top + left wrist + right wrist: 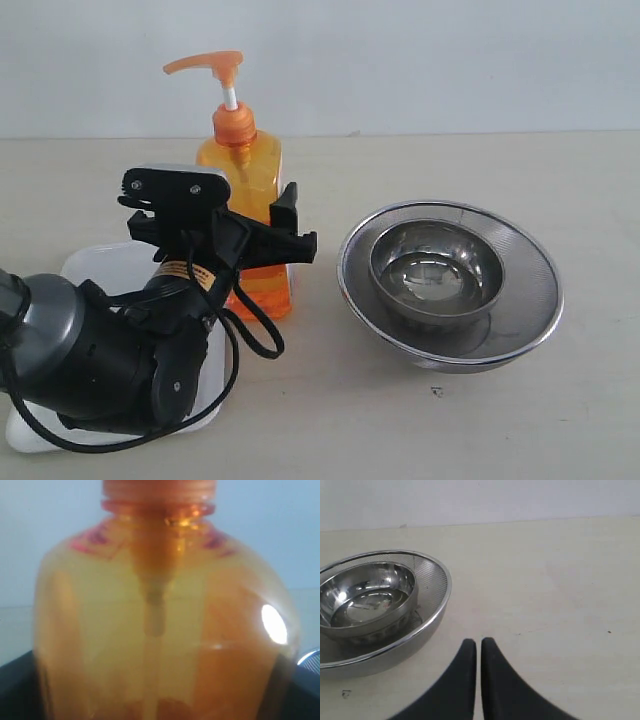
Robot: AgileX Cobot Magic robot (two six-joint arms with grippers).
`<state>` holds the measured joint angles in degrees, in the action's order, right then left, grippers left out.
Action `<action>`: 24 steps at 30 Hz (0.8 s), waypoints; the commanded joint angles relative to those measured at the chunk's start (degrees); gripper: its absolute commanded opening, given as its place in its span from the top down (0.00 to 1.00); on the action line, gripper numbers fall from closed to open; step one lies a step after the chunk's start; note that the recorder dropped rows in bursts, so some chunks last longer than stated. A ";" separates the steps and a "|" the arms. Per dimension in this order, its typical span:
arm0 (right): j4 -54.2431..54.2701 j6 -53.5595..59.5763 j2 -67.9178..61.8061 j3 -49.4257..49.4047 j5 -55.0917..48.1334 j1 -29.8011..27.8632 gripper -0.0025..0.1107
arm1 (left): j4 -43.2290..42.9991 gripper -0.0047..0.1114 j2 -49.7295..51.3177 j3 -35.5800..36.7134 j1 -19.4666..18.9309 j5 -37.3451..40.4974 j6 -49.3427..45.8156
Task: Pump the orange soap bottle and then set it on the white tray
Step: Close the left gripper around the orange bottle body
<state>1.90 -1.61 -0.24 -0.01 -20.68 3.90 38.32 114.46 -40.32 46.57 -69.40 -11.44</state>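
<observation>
left gripper (pixel 288 226): straddled tall orange plastic bottle (pixel 245 165), grip unclear
right gripper (pixel 478 645): jaws met
beside: nested steel bowls (pixel 450 280)
arm (pixel 100 350): overhung flat white tray (pixel 100 265)

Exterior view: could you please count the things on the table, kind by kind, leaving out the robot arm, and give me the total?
Orange soap bottle: 1
White tray: 1
Steel bowls: 2 (small steel bowl sitting inside wide steel bowl)
Total: 4
</observation>
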 commanded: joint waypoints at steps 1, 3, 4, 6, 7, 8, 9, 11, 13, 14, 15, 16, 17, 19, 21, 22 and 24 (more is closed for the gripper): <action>-0.16 0.22 0.24 0.01 0.30 -0.40 0.98 | 0.17 0.73 0.05 -0.49 -0.25 -0.57 -0.18; -0.16 0.22 0.24 0.01 0.30 -0.40 0.98 | 0.17 0.92 0.05 -0.49 -0.25 -0.57 -1.62; -0.16 0.22 0.24 0.01 0.30 -0.40 0.98 | 0.00 0.91 0.05 -0.49 -0.25 -0.57 -2.90; -0.16 0.22 0.24 0.01 0.30 -0.40 0.98 | -0.87 0.92 0.05 -0.49 -0.25 -0.57 -4.01; -0.16 0.22 0.24 0.01 0.30 -0.40 0.98 | -0.87 0.92 0.05 -0.49 -0.25 -0.57 -4.01; -0.16 0.22 0.24 0.01 0.30 -0.40 0.98 | -0.87 0.92 0.05 -0.49 -0.25 -0.57 -4.01; -0.16 0.22 0.24 0.01 0.30 -0.40 0.98 | -0.68 0.92 -0.06 -0.49 -0.02 -0.57 -4.01; -0.16 0.22 0.24 0.01 0.30 -0.40 0.98 | -0.40 0.92 -0.55 -0.24 0.71 -0.57 -4.01; -0.16 0.22 0.24 0.01 0.30 -0.40 0.98 | 0.97 0.92 -1.10 -0.25 1.73 -0.57 -4.01; -0.16 0.22 0.24 0.01 0.30 -0.40 0.98 | 2.24 0.92 -1.46 -0.25 2.33 -0.57 -4.01; -0.16 0.22 0.24 0.01 0.30 -0.40 0.98 | 3.88 0.92 -1.96 -0.25 3.00 -0.57 -4.01; -0.16 0.22 0.24 0.01 0.30 -0.40 0.98 | 5.18 0.92 -2.45 -0.25 3.64 -0.57 -4.01; -0.16 0.22 0.24 0.01 0.30 -0.40 0.98 | 6.55 0.92 -2.81 -0.25 4.25 -0.57 -4.32; -0.16 0.22 0.24 0.01 0.30 -0.40 0.98 | 8.00 0.92 -3.31 -0.25 5.33 -0.57 -4.71; -0.16 0.22 0.24 0.01 0.30 -0.40 0.98 | 9.31 0.92 -3.42 -0.25 6.32 -0.57 -5.21; -0.16 0.22 0.24 0.01 0.30 -0.40 0.98 | 10.07 0.92 -3.42 -0.25 6.78 -0.57 -5.27; -0.16 0.22 0.24 0.01 0.30 -0.40 0.98 | 11.32 0.92 -3.42 -0.25 7.32 -0.57 -6.15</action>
<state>1.90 -1.61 -0.24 -0.01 -20.68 3.90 47.91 112.18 -40.42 52.90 -66.99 -16.34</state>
